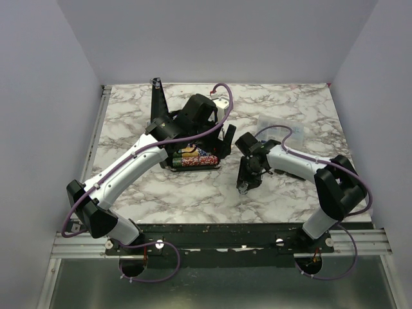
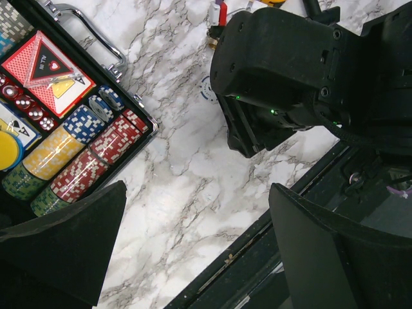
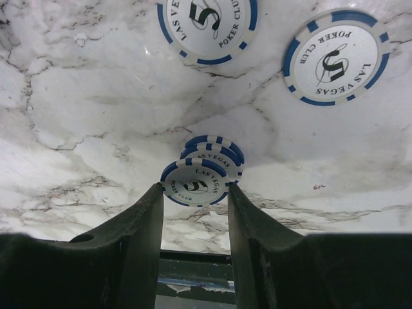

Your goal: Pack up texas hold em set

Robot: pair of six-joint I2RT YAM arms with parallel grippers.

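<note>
The black case [image 1: 193, 159] lies open on the marble table. In the left wrist view it holds multicoloured chip rows [image 2: 84, 148], red cards [image 2: 38, 61], dice and a yellow disc [image 2: 6, 151], and its metal handle [image 2: 96, 32] shows. My left gripper [image 2: 197, 187] is open and empty, hovering right of the case [image 1: 224, 145]. My right gripper [image 3: 195, 193] is shut on a white-and-blue poker chip [image 3: 195, 183] at the table surface, right of the case [image 1: 244, 185]. More such chips are stacked just behind it.
Two loose white-and-blue chips [image 3: 207, 26] [image 3: 338, 56] lie on the marble beyond the right gripper. A clear plastic box [image 1: 277, 125] sits at the back right. The table's black front edge [image 2: 257, 225] runs below the left gripper.
</note>
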